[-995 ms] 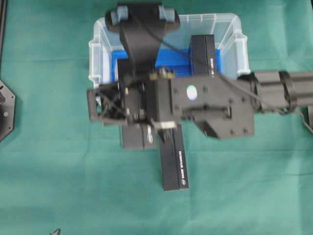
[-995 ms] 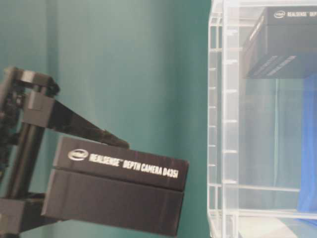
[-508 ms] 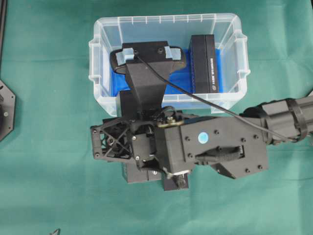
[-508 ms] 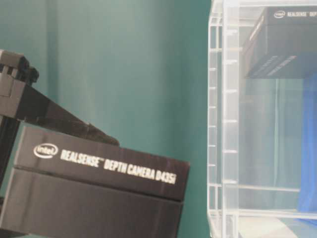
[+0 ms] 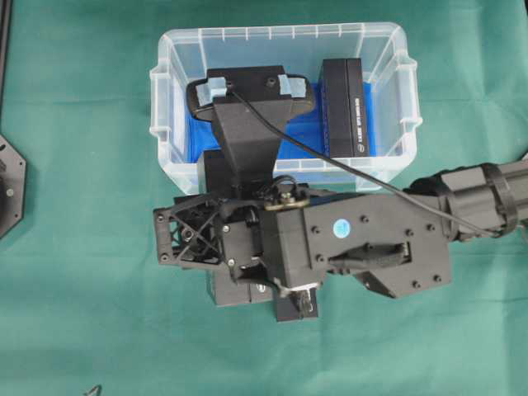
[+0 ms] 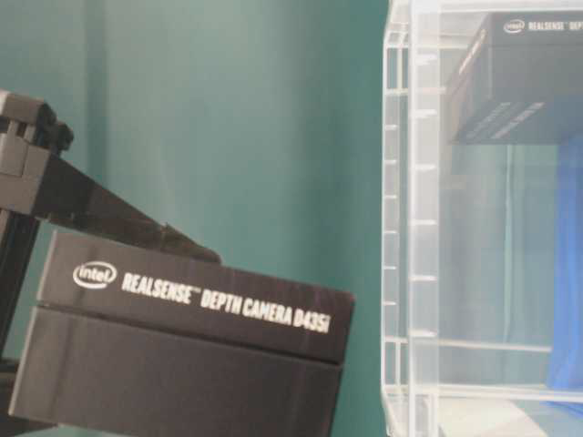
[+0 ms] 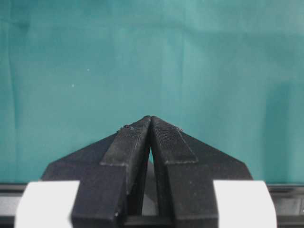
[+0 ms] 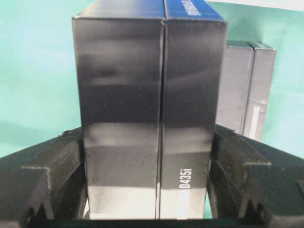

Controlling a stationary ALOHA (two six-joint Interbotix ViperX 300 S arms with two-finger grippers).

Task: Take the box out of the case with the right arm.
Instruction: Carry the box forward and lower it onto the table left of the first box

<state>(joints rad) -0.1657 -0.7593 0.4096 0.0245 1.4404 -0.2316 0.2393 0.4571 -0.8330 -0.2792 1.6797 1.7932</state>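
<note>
A green cloth (image 5: 82, 313) covers the table across the whole frame. At the far left edge sits a dark angular fixture (image 5: 10, 188), only partly in view. A small dark object, perhaps a cable end (image 5: 92, 389), pokes in at the bottom left.

Overhead view: set high, faced straight down; whole clear plastic rectangular tub (image 5: 165, 91) on green cloth (image 5: 74, 330) covered. Table-level view: set low, faced sideways, v. near; tub wall (image 6: 410, 228) at right, black printed cardboard box (image 6: 182, 364) at lower left; both shared w/ overhead. Left wrist view: aimed past black pointed gripper (image 7: 151, 124) at cloth only. Right wrist view: pressed close behind same box (image 8: 147, 118); second box (image 8: 247, 90) seen beyond.
</note>
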